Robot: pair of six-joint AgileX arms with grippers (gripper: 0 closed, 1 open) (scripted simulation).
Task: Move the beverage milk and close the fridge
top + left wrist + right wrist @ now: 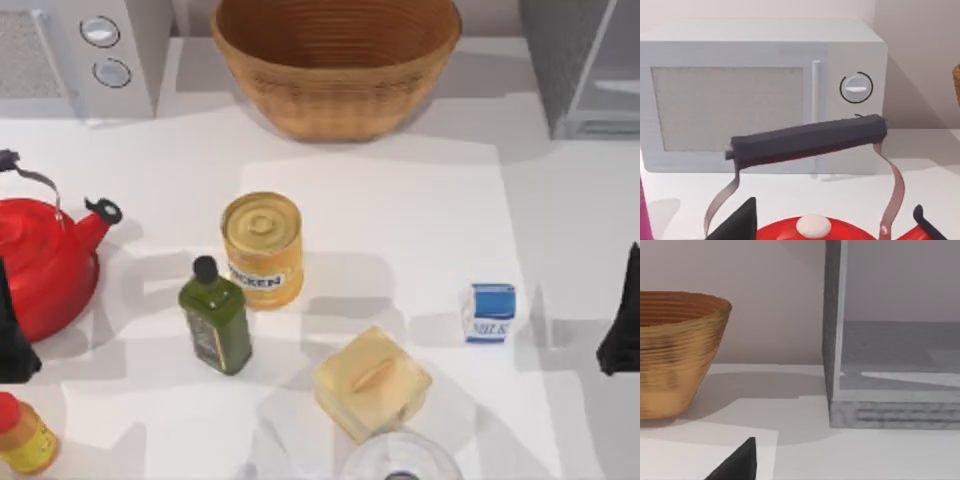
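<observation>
White table (420,200) under pale walls; milk (488,312) stood right of centre, fridge (590,70) at the far right corner, open. Left gripper (12,340) parked by kettle (40,260), right gripper (622,330) at right edge, finger states unclear. Seen from the wrists: microwave (765,95) face, fridge interior.

**White table, crowded from end to end**

The white table (420,210) carries a grey microwave (90,50) at its back left, a woven basket (335,65) at back centre and the grey fridge (590,65) at back right. A red kettle (40,265) sits at the left edge, an orange bottle (22,435) near the front left. Mid-table stand a yellow can (263,248) and a green oil bottle (215,318) just beside it. A pale yellow block (372,382) lies in front; the milk carton (488,312) stands to its right.
</observation>
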